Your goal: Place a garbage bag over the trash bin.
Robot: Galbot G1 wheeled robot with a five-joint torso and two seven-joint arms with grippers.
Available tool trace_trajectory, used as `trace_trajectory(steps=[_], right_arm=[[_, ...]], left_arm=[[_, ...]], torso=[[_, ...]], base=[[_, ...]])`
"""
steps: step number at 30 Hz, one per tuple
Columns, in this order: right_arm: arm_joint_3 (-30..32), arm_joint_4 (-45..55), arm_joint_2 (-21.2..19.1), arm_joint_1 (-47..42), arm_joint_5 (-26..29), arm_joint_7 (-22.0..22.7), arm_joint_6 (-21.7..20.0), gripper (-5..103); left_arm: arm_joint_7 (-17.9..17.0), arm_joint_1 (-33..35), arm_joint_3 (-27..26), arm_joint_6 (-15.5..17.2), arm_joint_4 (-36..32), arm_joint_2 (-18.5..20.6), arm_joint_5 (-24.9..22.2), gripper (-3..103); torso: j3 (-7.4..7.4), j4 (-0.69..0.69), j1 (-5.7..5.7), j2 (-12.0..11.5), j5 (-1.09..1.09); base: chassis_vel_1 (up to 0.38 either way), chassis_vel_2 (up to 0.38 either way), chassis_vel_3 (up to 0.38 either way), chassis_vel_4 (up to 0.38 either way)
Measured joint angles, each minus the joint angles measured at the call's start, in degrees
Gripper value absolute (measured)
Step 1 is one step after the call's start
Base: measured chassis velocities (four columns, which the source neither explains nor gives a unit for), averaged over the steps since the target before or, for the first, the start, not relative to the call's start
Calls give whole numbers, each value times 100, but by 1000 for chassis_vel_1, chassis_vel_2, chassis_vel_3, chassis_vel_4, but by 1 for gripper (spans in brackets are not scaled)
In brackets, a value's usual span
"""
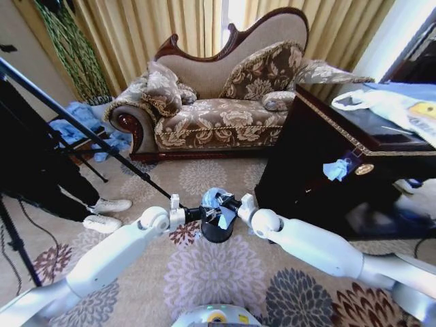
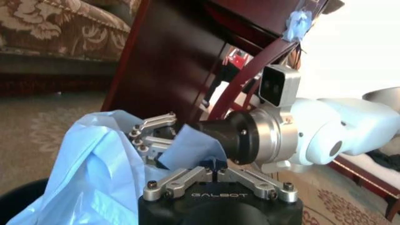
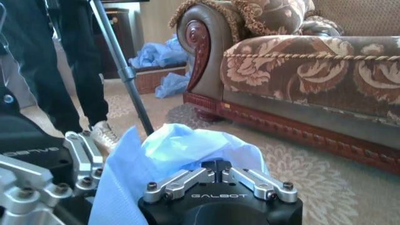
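One trash bin (image 1: 216,231) stands upright on the patterned carpet (image 1: 204,272) in front of the robot, its long axis vertical and its mouth facing up. It is a smooth black cylinder. One garbage bag (image 1: 218,204), thin crinkly pale-blue film, sits bunched over the bin's mouth, rising in a loose crumpled mound rather than lying flat against the sides.

The left gripper (image 1: 194,214) reaches in from the left and meets the bag at the bin's rim. In the left wrist view its metal fingers (image 2: 181,180) are drawn together, with blue film (image 2: 93,173) heaped just beside them; whether they pinch the film cannot be told.

The right gripper (image 1: 235,204) comes in from the opposite side, also at the rim. In the left wrist view its fingers (image 2: 153,124) are close together with a fold of the bag between them.

Behind stand one floral upholstered sofa (image 1: 218,109) with a carved wooden frame, and to the right one dark wooden cabinet (image 1: 320,157).
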Motion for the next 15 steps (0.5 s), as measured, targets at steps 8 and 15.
trace_trajectory(steps=[8, 15], right_arm=[[185, -166, 114, -81, -55, 93, 52, 0], [228, -383, 110, -148, -247, -1, 136, 0]], left_arm=[[29, 257, -181, -22, -62, -6, 30, 0], [80, 301, -263, -38, -91, 44, 40, 0]], torso=[[0, 1, 0, 0, 0], [0, -1, 0, 0, 0]], base=[[0, 0, 0, 0], [0, 0, 0, 0]])
